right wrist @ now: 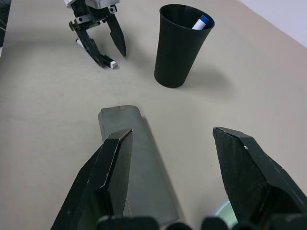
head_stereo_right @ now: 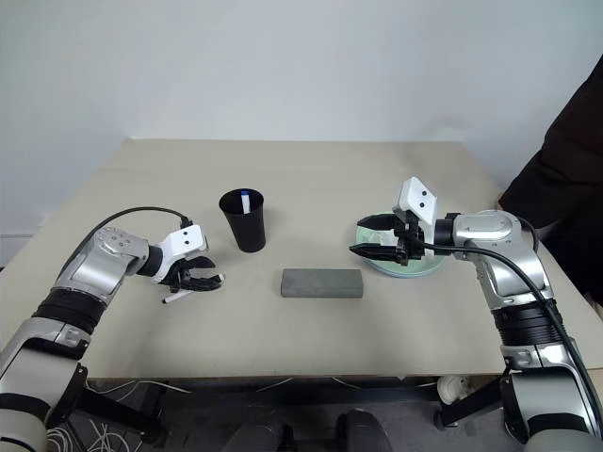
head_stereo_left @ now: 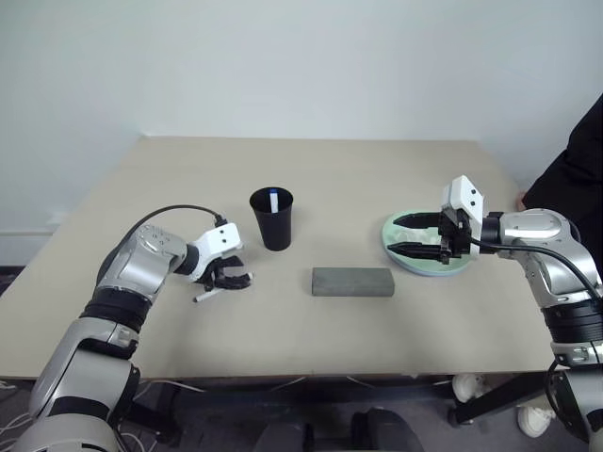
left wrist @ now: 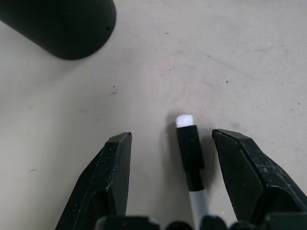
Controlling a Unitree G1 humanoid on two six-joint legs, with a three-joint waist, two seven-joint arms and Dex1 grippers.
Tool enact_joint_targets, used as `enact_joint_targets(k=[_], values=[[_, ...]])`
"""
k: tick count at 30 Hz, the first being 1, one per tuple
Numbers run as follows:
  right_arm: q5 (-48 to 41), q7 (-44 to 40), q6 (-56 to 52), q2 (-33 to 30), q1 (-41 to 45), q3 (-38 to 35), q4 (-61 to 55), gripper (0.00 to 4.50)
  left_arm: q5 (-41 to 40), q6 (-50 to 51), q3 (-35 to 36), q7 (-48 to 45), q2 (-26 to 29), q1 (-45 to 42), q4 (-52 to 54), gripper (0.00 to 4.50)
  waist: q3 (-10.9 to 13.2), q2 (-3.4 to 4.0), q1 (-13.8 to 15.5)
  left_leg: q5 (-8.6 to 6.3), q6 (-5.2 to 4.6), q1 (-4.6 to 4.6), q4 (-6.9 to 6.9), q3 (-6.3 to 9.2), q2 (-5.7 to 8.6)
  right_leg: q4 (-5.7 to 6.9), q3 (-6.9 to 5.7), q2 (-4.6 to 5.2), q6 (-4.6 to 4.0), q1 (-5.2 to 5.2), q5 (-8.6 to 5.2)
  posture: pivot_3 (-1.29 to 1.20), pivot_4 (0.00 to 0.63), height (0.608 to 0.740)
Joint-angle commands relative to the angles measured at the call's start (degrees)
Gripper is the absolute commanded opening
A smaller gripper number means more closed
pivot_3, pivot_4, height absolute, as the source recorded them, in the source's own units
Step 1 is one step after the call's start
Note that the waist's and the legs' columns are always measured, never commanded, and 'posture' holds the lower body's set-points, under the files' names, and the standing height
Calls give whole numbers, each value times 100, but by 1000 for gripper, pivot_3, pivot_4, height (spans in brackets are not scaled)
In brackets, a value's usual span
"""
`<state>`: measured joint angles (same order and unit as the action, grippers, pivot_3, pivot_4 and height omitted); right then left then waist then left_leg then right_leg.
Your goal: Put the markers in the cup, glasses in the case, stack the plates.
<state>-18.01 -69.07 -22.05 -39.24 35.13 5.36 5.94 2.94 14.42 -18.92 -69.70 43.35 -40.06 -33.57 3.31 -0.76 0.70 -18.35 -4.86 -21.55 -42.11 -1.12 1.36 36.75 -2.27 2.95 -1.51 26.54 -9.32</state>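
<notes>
- The black-capped marker (left wrist: 191, 152) lies flat on the table (head_stereo_left: 396, 169), between the spread fingers of the left gripper (head_stereo_left: 229, 280), at about 8 o'clock from the cup (head_stereo_left: 271, 218).
- The back half of the table is bare.
- The blue-capped marker (right wrist: 202, 21) stands in the cup.
- The right gripper (head_stereo_left: 408, 234), fingers spread and holding nothing, hovers over the plates (head_stereo_left: 396, 247).
- The case (head_stereo_left: 352, 281) lies shut between the arms.

Beside the black cup (head_stereo_left: 272, 218) holding a blue-capped white marker (right wrist: 200, 22) lie a grey case (head_stereo_left: 352, 281), a black-capped white marker (left wrist: 192, 158) and mint plates (head_stereo_left: 421, 264).
</notes>
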Motion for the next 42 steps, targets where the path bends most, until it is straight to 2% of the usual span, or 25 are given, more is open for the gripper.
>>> enact_joint_targets(k=[1,3,9,10,18,22,25,27,33,42], values=[[-60,6,76,-40,97,-136,-143,2883,74,-12,49,-68,-17,17,86,2619,0,0,0,0,0,1,0,0,0,0,0,0,0,0,0,0,0,709],[-62,6,74,-43,93,-137,-151,2883,99,-12,44,-62,-38,44,108,2260,0,1,1,0,0,2,0,0,0,1,0,0,0,-1,0,0,0,709],[-62,1,67,-46,89,-133,-151,2883,132,98,31,-163,-74,100,203,199,-1,1,3,5,-7,5,-6,1,0,3,-1,1,0,-7,0,0,0,709],[-62,-1,68,-46,90,-131,-148,2883,132,124,35,-167,-76,110,229,32,-1,1,2,6,-8,6,-7,1,0,3,-1,2,0,-9,0,0,0,709],[-47,-25,95,-38,128,-115,-91,2883,-75,336,173,-332,-96,70,573,33,-1,2,3,5,-10,2,-8,-1,1,3,-1,5,0,-6,0,0,0,709],[-35,-41,118,-26,168,-103,-42,2883,-691,638,517,-655,-193,-31,1238,33,0,0,4,4,-12,-8,-8,0,2,0,-2,7,1,0,1,0,0,709],[-31,-51,129,-18,208,-96,-7,2883,-1376,1272,971,-728,-429,-293,1697,33,0,0,2,2,-14,-7,-8,-1,2,-2,0,9,1,0,1,0,0,709],[-28,-55,138,-12,219,-93,5,2883,-1696,1332,1372,-391,-691,-503,1751,33,0,0,4,3,-14,-7,-8,1,2,-2,-2,8,1,0,1,0,0,709],[-32,-58,141,6,232,-92,6,2883,-1947,857,2222,880,-1333,-1130,1204,33,-1,1,-4,4,-12,2,-8,-1,2,0,3,3,10,-5,8,0,0,709],[-43,-27,127,36,243,-93,-20,2883,-1723,-963,3011,3013,-2015,-1787,-578,33,-2,-1,5,5,-6,0,-8,0,4,-5,3,9,7,-5,33,0,0,709]])
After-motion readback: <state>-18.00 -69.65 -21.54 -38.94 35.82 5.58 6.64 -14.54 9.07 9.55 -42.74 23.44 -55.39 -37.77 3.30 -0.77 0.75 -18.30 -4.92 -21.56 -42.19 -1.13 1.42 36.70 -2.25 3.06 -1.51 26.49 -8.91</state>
